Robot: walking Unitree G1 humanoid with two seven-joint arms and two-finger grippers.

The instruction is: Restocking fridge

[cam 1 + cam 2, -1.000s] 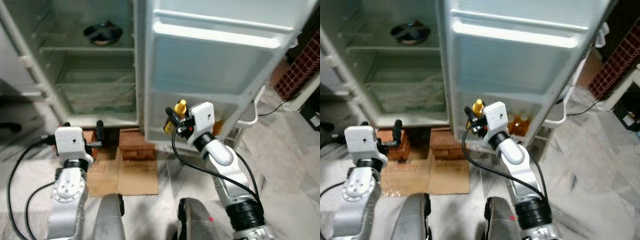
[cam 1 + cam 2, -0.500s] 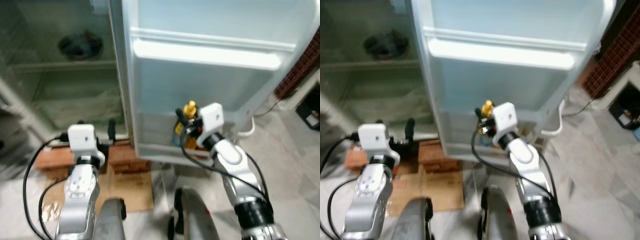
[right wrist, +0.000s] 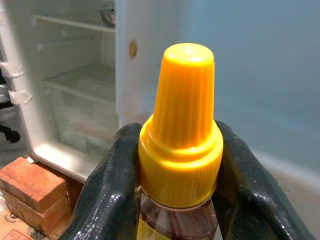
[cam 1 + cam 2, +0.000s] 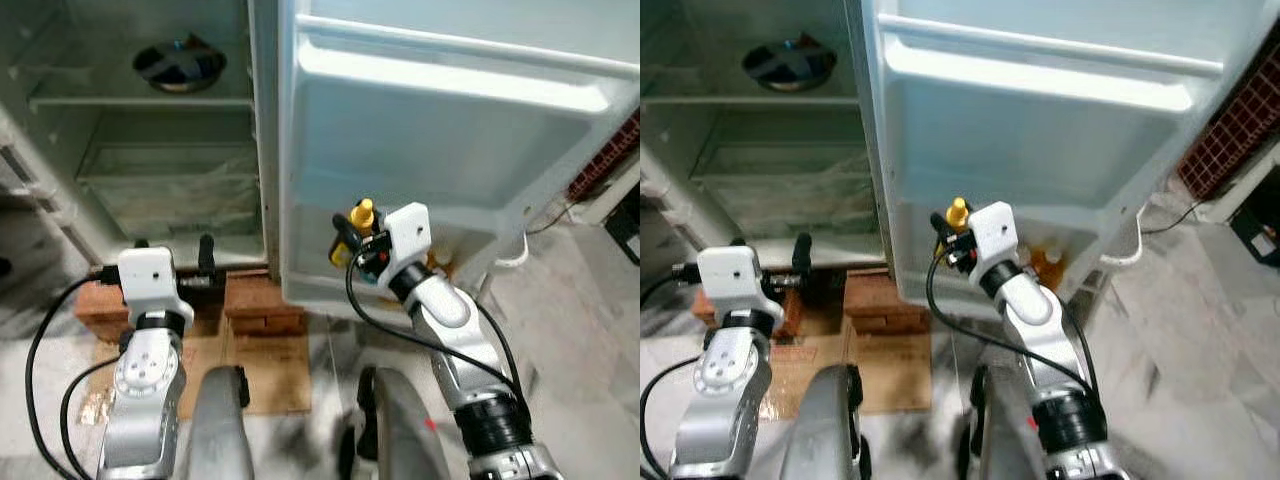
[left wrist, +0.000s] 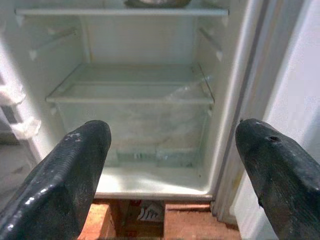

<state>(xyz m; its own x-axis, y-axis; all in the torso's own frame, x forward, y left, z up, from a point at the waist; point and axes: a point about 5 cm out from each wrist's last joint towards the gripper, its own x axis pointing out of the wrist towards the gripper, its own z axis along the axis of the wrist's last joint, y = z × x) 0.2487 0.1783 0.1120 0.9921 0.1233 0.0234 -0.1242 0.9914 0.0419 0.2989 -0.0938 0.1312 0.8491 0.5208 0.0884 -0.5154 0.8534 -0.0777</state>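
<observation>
One yellow-capped amber plastic bottle (image 4: 357, 222) is clamped by right end effector (image 3: 176, 170) | placement into white fridge door shelf (image 4: 330, 290) is called for | left end effector (image 5: 172, 165) is held wide.

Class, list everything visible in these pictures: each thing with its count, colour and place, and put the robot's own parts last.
fridge door: one, white, open, before the right arm.
bowl: one, dark, on the fridge shelf.
crisper drawer: one, clear, lowest in the fridge.
bricks: reddish, under the fridge.
cardboard: brown, flat on the floor.
bottle: one, yellow cap, amber contents, held by the right gripper.
right gripper: black, shut on the bottle.
left gripper: black, open, facing the fridge.
</observation>
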